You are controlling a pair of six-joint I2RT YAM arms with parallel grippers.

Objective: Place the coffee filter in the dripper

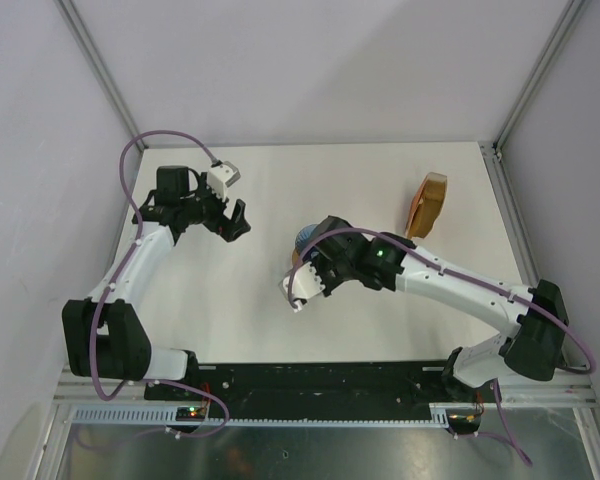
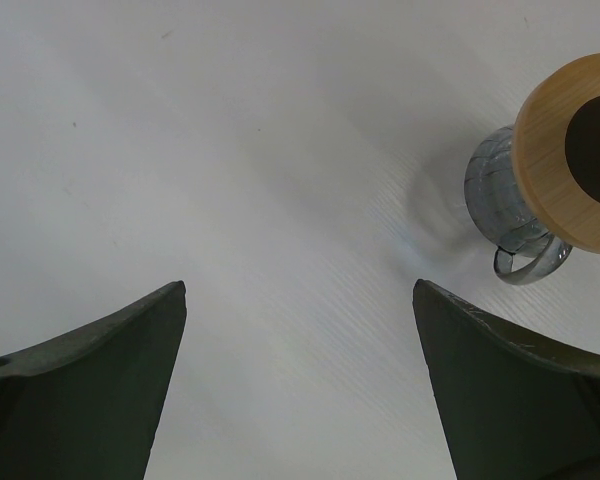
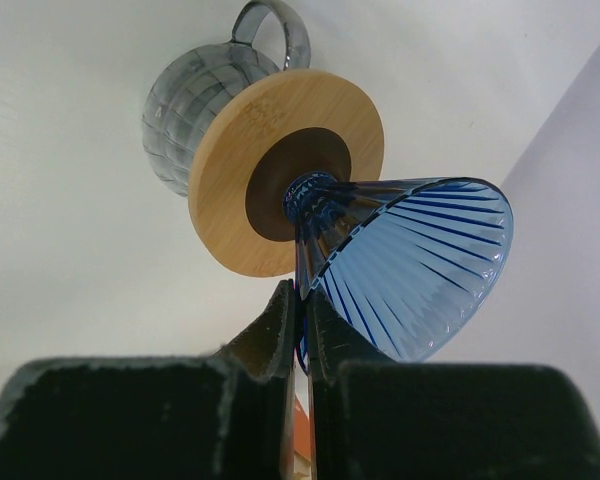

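R gripper (image 3: 302,300) is pinching the dripper (image 3: 420,270) by its rim, cone lying tilted w/ tip at the wooden ring (image 3: 230,160) hole atop the jug (image 3: 180,110). L gripper (image 2: 298,285) is hanging wide open, empty. Coffee filter isn't showing, only a stack (image 1: 427,203) sitting far right.

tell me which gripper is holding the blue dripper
The right gripper: its jaws are shut on the dripper at its rim. The left gripper is wide open, holding nothing.

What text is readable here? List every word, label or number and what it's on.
None: no readable text in any view.
The dripper, wooden ring, jug, filter stack, left arm and right arm show no lettering.
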